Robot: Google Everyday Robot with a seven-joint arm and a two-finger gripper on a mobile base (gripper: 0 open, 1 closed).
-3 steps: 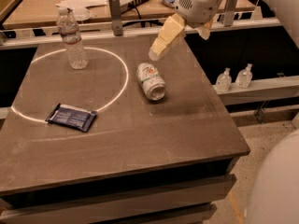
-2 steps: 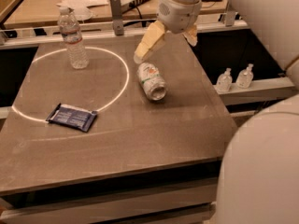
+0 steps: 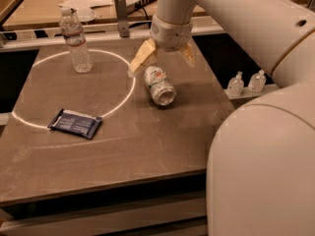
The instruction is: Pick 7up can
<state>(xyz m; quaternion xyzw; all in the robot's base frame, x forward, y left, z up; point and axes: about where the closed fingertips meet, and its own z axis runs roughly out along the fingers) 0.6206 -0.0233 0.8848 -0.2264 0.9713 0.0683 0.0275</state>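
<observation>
The 7up can [image 3: 159,85] lies on its side on the dark table [image 3: 147,141], its open end toward me, whitish with a green and red logo. My gripper [image 3: 162,63] hangs just above the can's far end. Its two tan fingers [image 3: 141,59] are spread open on either side of the can, and hold nothing. The white arm comes in from the upper right and fills the right of the view.
A clear plastic water bottle [image 3: 76,41] stands upright at the back left, inside a white circle line. A dark blue snack packet [image 3: 75,123] lies flat at the left front. Two small bottles [image 3: 246,82] sit on a ledge right of the table.
The gripper has moved left and down from the back right to just over the can. The can, bottle and packet have not moved.
</observation>
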